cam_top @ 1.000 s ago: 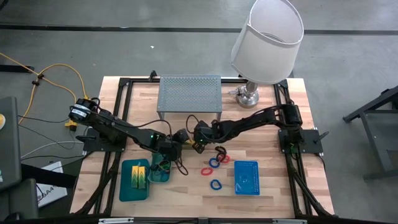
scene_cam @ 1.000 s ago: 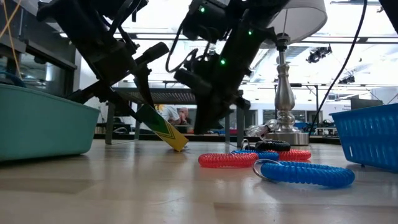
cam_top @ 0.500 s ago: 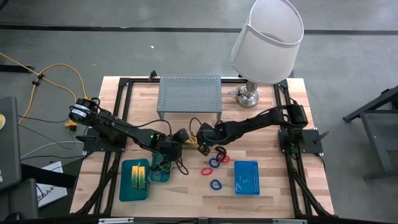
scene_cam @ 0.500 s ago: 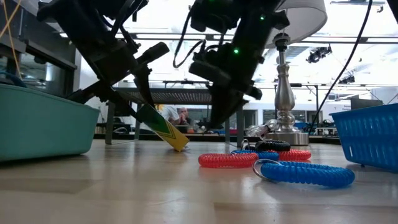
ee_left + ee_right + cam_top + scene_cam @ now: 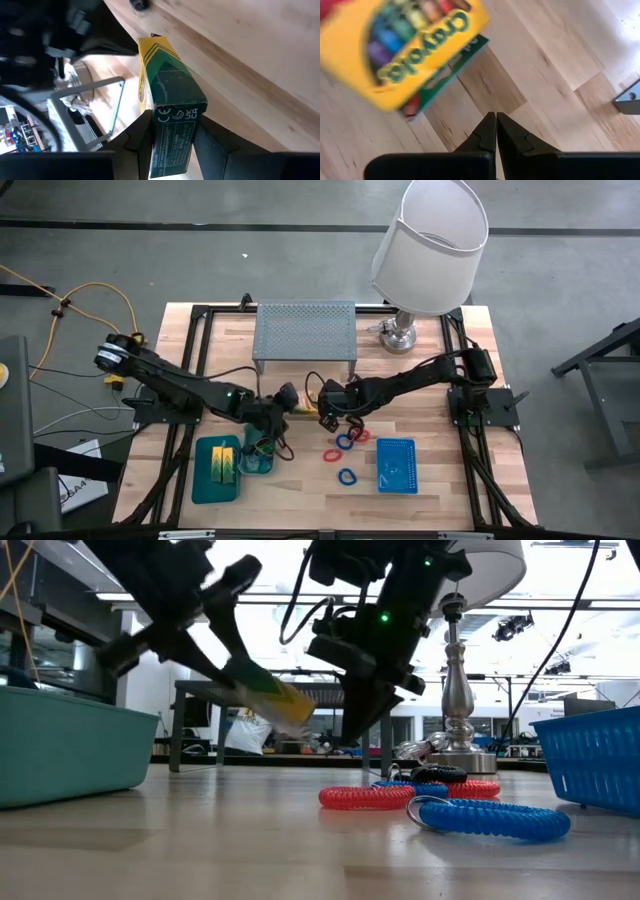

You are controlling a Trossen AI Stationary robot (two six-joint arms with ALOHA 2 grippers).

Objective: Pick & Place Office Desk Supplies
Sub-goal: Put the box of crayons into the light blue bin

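Note:
The small yellow-green crayon box (image 5: 270, 700) hangs tilted above the table in my left gripper (image 5: 287, 402), which is shut on it. The left wrist view shows the box (image 5: 170, 105) reaching away between the two fingers. My right gripper (image 5: 358, 735) is shut and holds nothing. It hovers just right of the box, above the wood, and the right wrist view has the box (image 5: 415, 50) ahead of it. Red (image 5: 365, 797), blue (image 5: 490, 820) and black (image 5: 438, 774) band loops lie flat on the table to the right. My left gripper pinches the crayon box between its two fingers (image 5: 142, 137), on two opposite sides of the end nearest the wrist (image 5: 172, 142). The fingers come slanting down from the table's left and lie along the box. The box is clear of the table, its free end (image 5: 300, 715) lower.
Two teal trays (image 5: 205, 480) (image 5: 262, 467) sit near the front left, one holding yellow-green blocks (image 5: 225, 462). A blue mesh basket (image 5: 397, 465) lies front right. The grey perforated riser (image 5: 305, 332) and a white-shaded lamp (image 5: 430, 240) stand at the back.
My left gripper has gone up with the crayon box. The box stood tilted with its lower end on the table and now hangs clear of it. My right gripper, shut throughout, has drawn a little toward the table's right, away from the box.

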